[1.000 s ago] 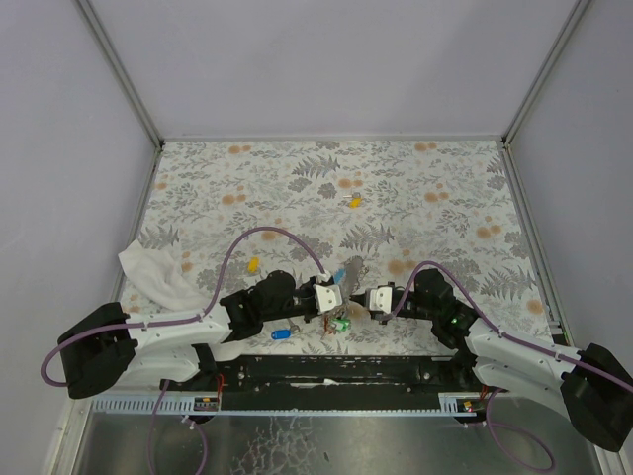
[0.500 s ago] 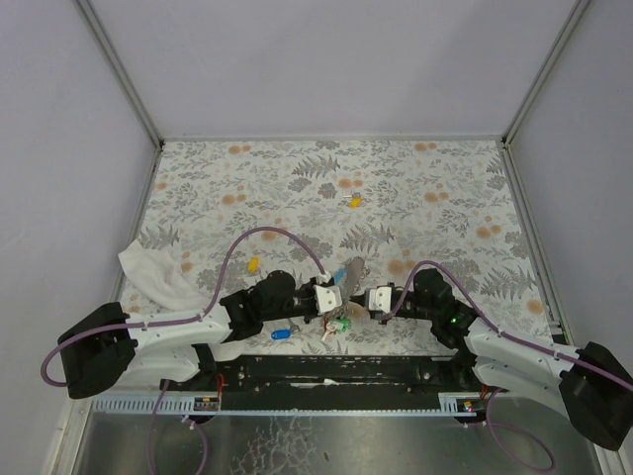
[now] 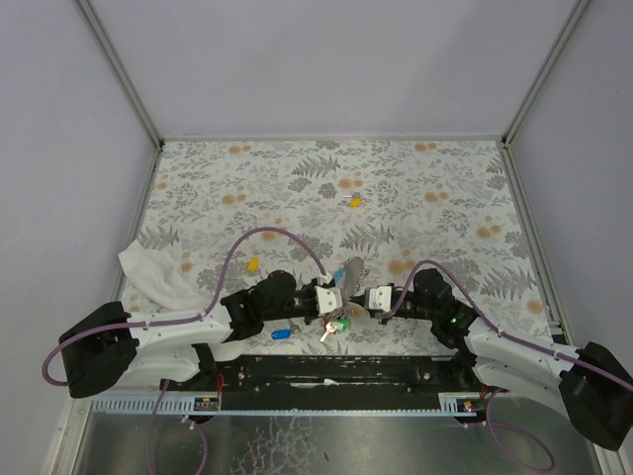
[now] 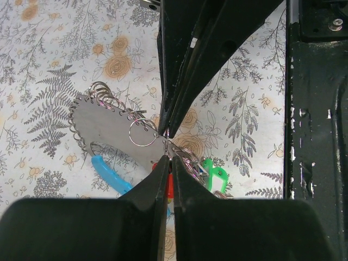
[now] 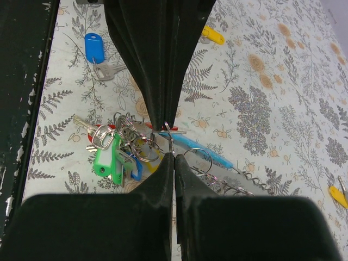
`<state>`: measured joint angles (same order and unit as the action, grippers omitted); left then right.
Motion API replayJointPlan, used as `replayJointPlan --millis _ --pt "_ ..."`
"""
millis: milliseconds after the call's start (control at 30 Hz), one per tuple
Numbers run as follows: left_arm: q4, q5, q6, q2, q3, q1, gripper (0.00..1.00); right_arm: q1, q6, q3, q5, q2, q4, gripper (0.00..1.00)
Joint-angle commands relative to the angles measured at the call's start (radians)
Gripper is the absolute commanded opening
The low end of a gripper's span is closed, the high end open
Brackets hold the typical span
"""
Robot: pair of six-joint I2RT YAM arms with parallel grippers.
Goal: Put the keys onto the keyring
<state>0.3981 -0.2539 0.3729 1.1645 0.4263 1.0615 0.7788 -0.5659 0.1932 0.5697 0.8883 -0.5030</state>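
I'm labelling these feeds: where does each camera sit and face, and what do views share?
Top external: fixed above, behind the arm bases, looking down on the table; both arms show, left pincer and right pincer meeting at the keyring.
Left wrist: on the left arm, looking along its shut pincer at the keyring; right pincer opposite.
Right wrist: on the right arm, looking along its shut pincer; left pincer opposite.
Shared: green key in both wrist views.

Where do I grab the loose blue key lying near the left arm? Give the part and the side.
Grip the blue key by its plastic head, probably from straight above, pinching across the head's long sides. It lies flat on the table, so the thin metal blade offers little to pinch; the head is thicker.
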Motion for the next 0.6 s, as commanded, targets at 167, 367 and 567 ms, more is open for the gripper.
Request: replayJointPlan --millis 167,367,567 --pt "0.077 -0.070 0.001 0.007 0.037 0.009 0.00 0.008 0.002 0.030 0.091 -0.014 -0.154 0.00" --pt "0.072 -0.072 -0.003 0.008 0.038 0.008 0.00 0.008 -0.006 0.010 0.134 -0.023 -0.200 0.00" --pt "0.071 -0.105 -0.013 -0.005 0.030 -0.010 0.00 0.008 -0.021 0.002 0.167 -0.022 -0.221 0.00"
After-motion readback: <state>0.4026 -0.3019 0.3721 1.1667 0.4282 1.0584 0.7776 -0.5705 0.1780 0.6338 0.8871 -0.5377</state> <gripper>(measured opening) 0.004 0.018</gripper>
